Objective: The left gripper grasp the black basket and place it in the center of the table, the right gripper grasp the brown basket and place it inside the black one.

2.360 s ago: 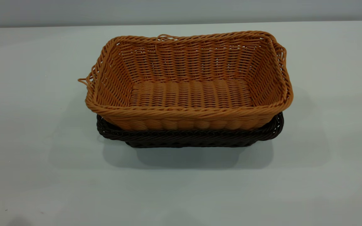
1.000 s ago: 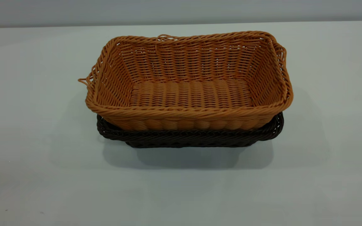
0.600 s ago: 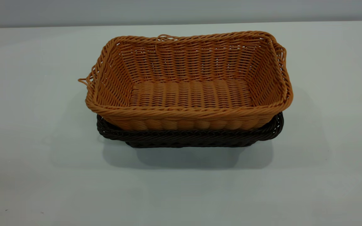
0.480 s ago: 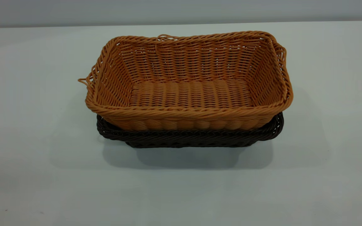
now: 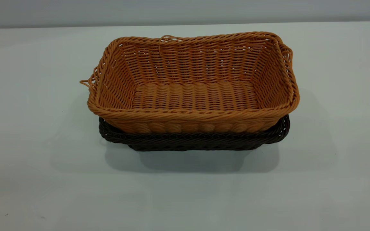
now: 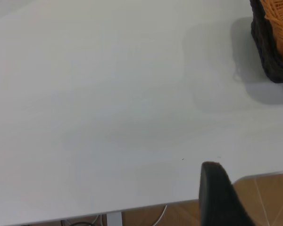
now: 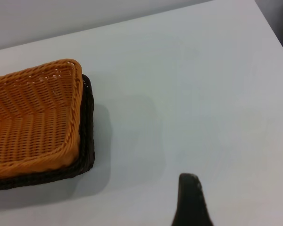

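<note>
Already the brown basket [image 5: 193, 86] sits nested inside the black basket [image 5: 194, 141] at mid-table [image 5: 27, 128]. Both grippers hover apart, holding nothing; both are partly open.

Even, diffuse overhead light; soft shadow under baskets [image 5: 191, 160] on table [image 5: 27, 128]; exterior sharp, wrist views softer.

Orange-tan woven brown basket [image 5: 194, 96], dark brown-black woven black basket [image 5: 191, 141], pale grey-white table [image 5: 27, 128]

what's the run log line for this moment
brown basket: nested in black basket | stack: mid table | left gripper: clear | right gripper: clear
</note>
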Controlling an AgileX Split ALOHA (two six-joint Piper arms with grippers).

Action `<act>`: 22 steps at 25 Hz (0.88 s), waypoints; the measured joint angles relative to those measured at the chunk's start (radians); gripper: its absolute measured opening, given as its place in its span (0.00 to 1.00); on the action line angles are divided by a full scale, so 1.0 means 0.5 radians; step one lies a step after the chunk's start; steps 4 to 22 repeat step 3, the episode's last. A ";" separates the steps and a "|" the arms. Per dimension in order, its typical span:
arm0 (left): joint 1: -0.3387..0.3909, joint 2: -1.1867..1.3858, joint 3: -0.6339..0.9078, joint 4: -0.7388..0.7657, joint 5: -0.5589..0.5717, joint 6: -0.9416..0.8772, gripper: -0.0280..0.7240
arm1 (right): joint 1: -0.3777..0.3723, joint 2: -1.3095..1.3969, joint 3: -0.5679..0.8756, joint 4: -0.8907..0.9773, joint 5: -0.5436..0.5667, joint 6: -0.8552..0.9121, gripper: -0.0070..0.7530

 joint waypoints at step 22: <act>0.000 0.000 0.000 0.000 0.000 0.000 0.46 | 0.000 0.000 0.000 0.000 0.000 0.000 0.59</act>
